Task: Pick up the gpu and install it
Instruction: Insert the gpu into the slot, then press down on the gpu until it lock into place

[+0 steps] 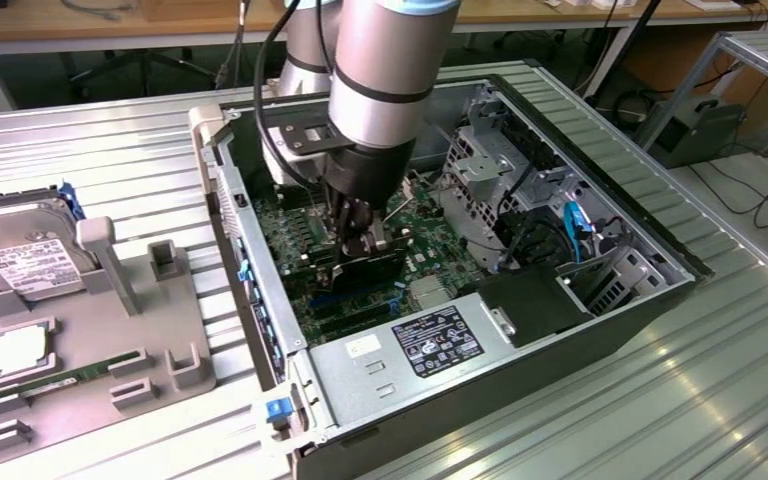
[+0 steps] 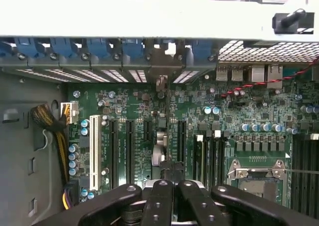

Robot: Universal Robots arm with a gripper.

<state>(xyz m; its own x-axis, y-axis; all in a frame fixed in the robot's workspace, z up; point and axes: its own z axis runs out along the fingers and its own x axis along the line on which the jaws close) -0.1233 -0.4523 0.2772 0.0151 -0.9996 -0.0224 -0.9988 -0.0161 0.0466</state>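
The arm's thick grey tube hides much of the green motherboard in the exterior view. In the wrist view the gpu is seen edge-on, so it looks like a thin line and its flat side cannot be made out. The hand is deep inside the open computer case, squeezed tight on the top edge of the gpu. The dark card stands on its edge right under the hand, down at the motherboard slots. Its long side runs from the hand toward the case wall with the blue clips, and its silver bracket end points at that wall.
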